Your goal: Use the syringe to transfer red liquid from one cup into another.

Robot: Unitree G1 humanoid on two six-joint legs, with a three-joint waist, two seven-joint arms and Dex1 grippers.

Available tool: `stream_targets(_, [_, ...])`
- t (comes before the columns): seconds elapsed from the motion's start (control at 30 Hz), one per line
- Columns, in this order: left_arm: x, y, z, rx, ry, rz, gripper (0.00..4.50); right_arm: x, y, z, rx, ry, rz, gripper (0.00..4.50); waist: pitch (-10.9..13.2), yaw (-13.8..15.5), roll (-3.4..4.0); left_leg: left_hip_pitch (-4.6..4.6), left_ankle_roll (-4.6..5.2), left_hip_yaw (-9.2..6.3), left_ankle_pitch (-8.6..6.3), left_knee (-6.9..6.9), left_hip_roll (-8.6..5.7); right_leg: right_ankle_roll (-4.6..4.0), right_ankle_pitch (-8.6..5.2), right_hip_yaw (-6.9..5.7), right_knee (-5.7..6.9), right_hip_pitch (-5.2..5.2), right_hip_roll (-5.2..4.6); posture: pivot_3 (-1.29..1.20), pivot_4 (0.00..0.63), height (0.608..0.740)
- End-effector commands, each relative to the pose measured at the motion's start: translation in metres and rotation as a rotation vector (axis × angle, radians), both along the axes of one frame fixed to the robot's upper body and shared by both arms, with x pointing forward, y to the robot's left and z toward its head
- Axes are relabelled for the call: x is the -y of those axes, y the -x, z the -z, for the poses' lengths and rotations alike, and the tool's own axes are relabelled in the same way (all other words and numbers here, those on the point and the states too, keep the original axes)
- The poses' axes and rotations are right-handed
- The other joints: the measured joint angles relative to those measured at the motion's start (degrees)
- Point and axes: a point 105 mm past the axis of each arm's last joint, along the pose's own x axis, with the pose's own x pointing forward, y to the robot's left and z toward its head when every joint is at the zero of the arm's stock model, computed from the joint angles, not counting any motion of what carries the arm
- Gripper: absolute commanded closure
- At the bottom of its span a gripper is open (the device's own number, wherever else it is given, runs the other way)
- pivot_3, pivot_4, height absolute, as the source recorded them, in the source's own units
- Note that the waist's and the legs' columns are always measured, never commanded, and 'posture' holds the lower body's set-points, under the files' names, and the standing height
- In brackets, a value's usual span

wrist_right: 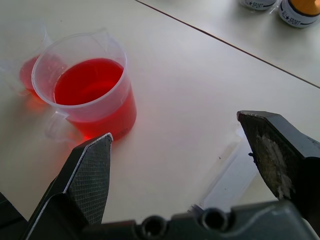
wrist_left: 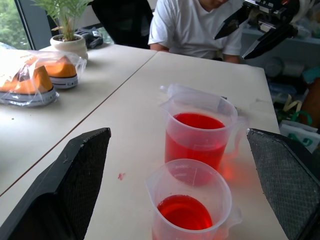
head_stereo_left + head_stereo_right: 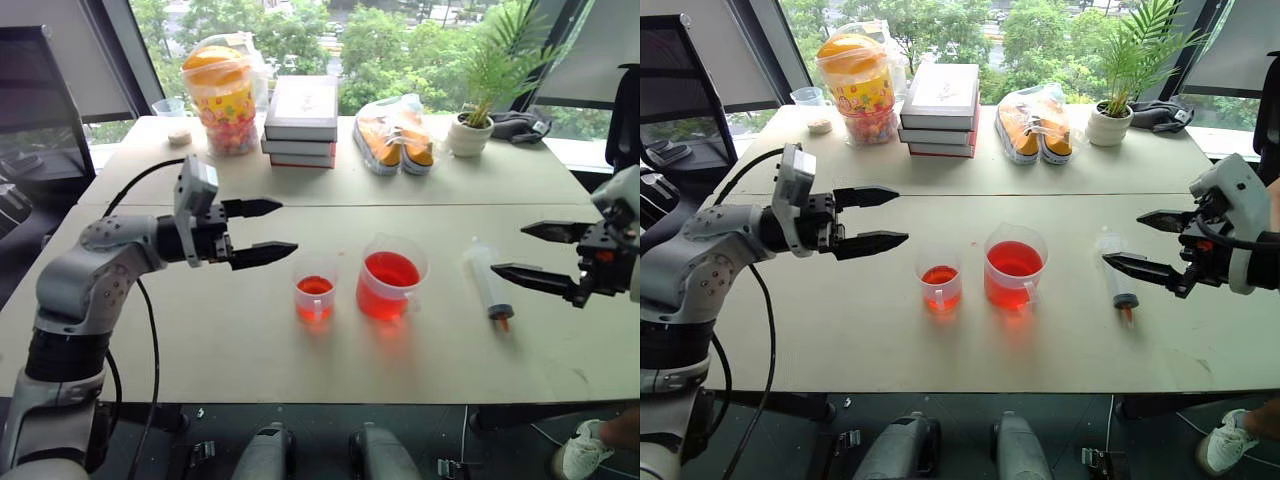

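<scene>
**Both grippers spread, syringe lying on the table**

Left gripper (image 3: 258, 232) hangs at the left of the head view, above the table (image 3: 200, 330), its two black fingers spread and pointing toward the centre of the frame; it holds nothing. Just right of it, lower in the frame, stands the small cup (image 3: 315, 290) with a shallow layer of red liquid (image 3: 315, 286). Close beside that, a narrow gap between them, stands the big beaker (image 3: 391, 278), wider and fuller, its liquid reaching more than halfway up. In the left wrist view the two vessels line up between the fingers, the small cup nearer and the beaker behind.

Further right the syringe (image 3: 487, 283) lies flat on the table, apart from the beaker, its white plunger toward the top of the frame and its orange-red tip toward the bottom. It looks empty.

At the right edge the right gripper (image 3: 529, 252) hovers with its fingers also spread, empty, pointing toward the centre, just beside the syringe and not touching it. Its wrist view shows the syringe's clear barrel below the fingers.

Along the top of the frame, from left: a candy jar (image 3: 222, 97), a stack of books (image 3: 303, 122), bagged orange shoes (image 3: 396, 135) and a potted plant (image 3: 480, 95). A person in a white shirt (image 2: 192, 27) appears in the left wrist view.
</scene>
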Motion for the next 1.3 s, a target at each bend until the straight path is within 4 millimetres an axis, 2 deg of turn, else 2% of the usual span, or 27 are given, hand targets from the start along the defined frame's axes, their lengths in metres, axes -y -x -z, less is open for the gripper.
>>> stream_targets(0.03, [0.0, 0.0, -0.006, 0.031, 0.003, 0.012, 0.0, 0.006, 0.001, -0.018, 0.078, 0.031, 0.057, 0.07, 0.0, 0.0, 0.0, 0.01, 0.0, -0.01, 0.0, 0.0, 0.0, 0.0, 0.0, 0.0, 0.0, 0.01, 0.0, 0.0, 0.15, 0.74])
stream_targets(0.17, [0.002, -0.002, -0.005, 0.026, -0.003, 0.033, 0.0, 0.017, -0.011, -0.011, 0.046, 0.048, 0.158, 0.07, 0.0, -0.1, 0.0, 0.04, 0.0, 0.0, 0.0, 0.0, 0.0, 0.0, 0.0, 0.0, 0.0, 0.03, 0.0, 0.0, 0.15, 0.74])
stream_targets(0.3, [0.002, -0.007, -0.009, 0.039, -0.009, 0.031, 0.0, 0.025, -0.026, -0.004, -0.049, -0.009, 0.274, 0.07, 0.0, -0.2, 0.0, 0.11, 0.0, 0.02, 0.0, 0.0, 0.01, -0.01, 0.0, 0.02, 0.0, 0.07, 0.0, 0.0, 0.15, 0.74])
stream_targets(0.43, [0.006, -0.011, -0.009, 0.051, -0.017, 0.05, 0.0, 0.034, -0.045, 0.013, -0.197, -0.032, 0.362, 0.07, 0.0, -0.2, 0.01, 0.21, 0.0, 0.03, 0.0, 0.02, 0.0, -0.03, 0.0, 0.03, -0.03, 0.18, -0.02, 0.0, 0.15, 0.74])
stream_targets(0.57, [0.011, -0.013, -0.009, 0.058, -0.01, 0.063, 0.0, 0.042, -0.065, 0.04, -0.325, -0.032, 0.405, 0.07, 0.0, -0.1, 0.01, 0.2, 0.03, 0.03, -0.02, -0.04, 0.0, -0.04, 0.0, 0.02, -0.08, 0.16, -0.04, 0.0, 0.15, 0.74])
stream_targets(0.7, [0.012, -0.01, -0.004, 0.061, -0.019, 0.064, 0.0, 0.043, -0.083, 0.057, -0.385, -0.035, 0.422, 0.07, 0.0, -0.2, 0.03, 0.09, 0.04, 0.09, -0.03, -0.06, -0.01, -0.02, 0.0, 0.05, -0.06, 0.02, -0.03, 0.0, 0.15, 0.74])
stream_targets(0.97, [0.01, -0.009, -0.001, 0.081, -0.04, 0.032, 0.0, 0.036, -0.103, 0.096, -0.528, 0.037, 0.402, 0.07, 0.0, -0.3, 0.03, -0.02, 0.04, 0.11, -0.03, -0.02, -0.01, -0.01, 0.02, 0.07, 0.01, -0.13, -0.02, 0.0, 0.15, 0.74])
stream_targets(1.17, [0.012, -0.007, 0.0, 0.084, -0.036, 0.029, 0.0, 0.032, -0.113, 0.106, -0.592, 0.038, 0.408, 0.07, 0.0, -0.3, 0.02, -0.03, 0.04, 0.1, -0.03, -0.01, -0.02, 0.01, 0.03, 0.06, 0.0, -0.13, -0.01, 0.0, 0.15, 0.74])
stream_targets(1.27, [0.013, -0.008, 0.002, 0.087, -0.03, 0.021, 0.0, 0.034, -0.116, 0.111, -0.608, 0.07, 0.413, 0.78, 0.0, -0.3, 0.02, -0.02, 0.04, 0.1, -0.03, -0.01, -0.02, 0.01, 0.03, 0.06, 0.01, -0.13, -0.01, 0.0, 0.15, 0.74])
stream_targets(1.3, [0.014, -0.008, 0.002, 0.087, -0.027, 0.021, 0.0, 0.034, -0.116, 0.113, -0.613, 0.083, 0.41, 1.3, 0.0, -0.3, 0.02, -0.02, 0.04, 0.1, -0.03, 0.0, -0.02, 0.01, 0.04, 0.06, 0.01, -0.13, -0.01, 0.0, 0.15, 0.74])
